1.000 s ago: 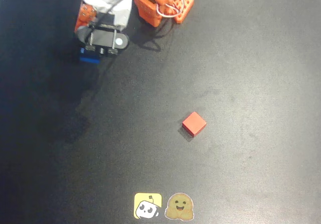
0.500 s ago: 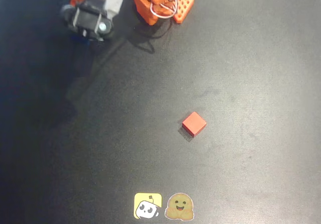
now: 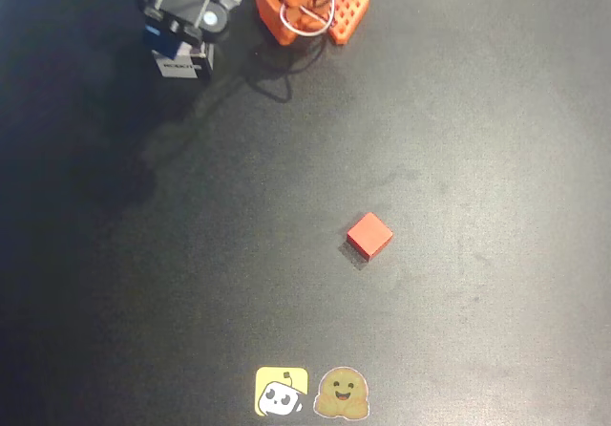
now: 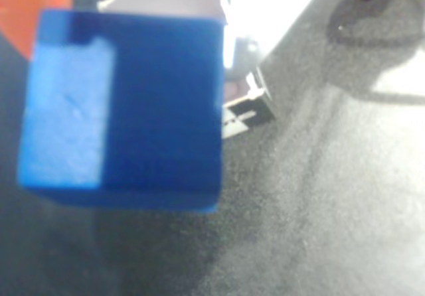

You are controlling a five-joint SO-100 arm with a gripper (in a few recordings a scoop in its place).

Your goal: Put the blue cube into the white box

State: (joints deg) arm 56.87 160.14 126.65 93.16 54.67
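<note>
One blue cube (image 4: pixel 123 107) sits clamped in my gripper (image 3: pixel 177 25) at the overhead view's top left, held just above the white box (image 3: pixel 181 65). Rightward stands my orange base (image 3: pixel 305 1), then a red cube (image 3: pixel 369 234) mid-table.

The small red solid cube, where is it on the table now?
In the overhead view the small red solid cube lies alone right of centre on the dark table, above the two stickers.
</note>
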